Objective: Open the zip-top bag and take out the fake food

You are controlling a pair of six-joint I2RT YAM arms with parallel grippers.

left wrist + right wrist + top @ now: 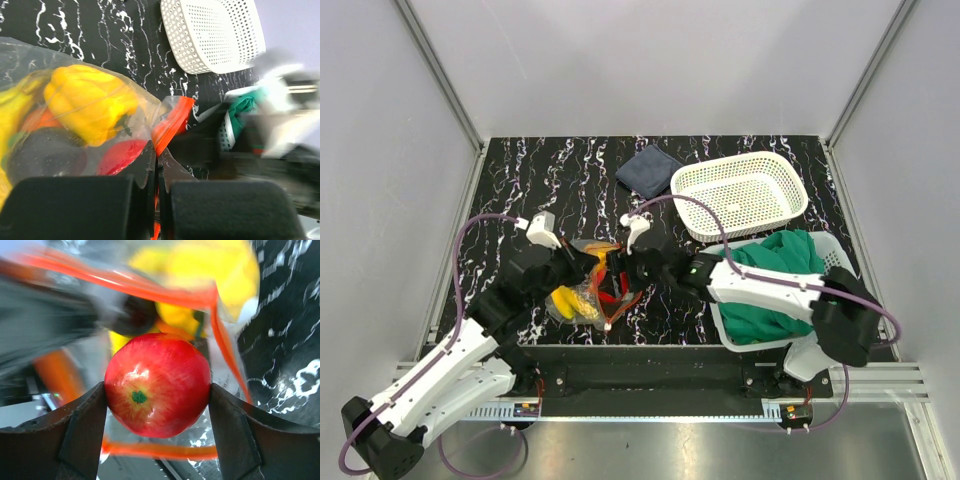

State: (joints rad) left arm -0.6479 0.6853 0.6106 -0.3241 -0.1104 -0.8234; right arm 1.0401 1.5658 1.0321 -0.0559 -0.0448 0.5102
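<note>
The clear zip-top bag (582,290) lies on the black marbled table between my arms, its red-orange zip strip (150,290) pulled open. My left gripper (590,268) is shut on the zip strip (172,122) at the bag's edge. Inside the bag I see a yellow pepper-like piece (87,100), a dark round fruit (42,155), yellow bananas (575,303) and something red (120,156). My right gripper (628,270) is shut on the red apple (157,385) at the bag's mouth, its fingers (82,427) pressing on both sides.
A white perforated basket (740,192) stands at the back right. A second white basket (838,252) holding green cloth (775,275) is at the right near my right arm. A dark blue folded cloth (648,170) lies at the back centre.
</note>
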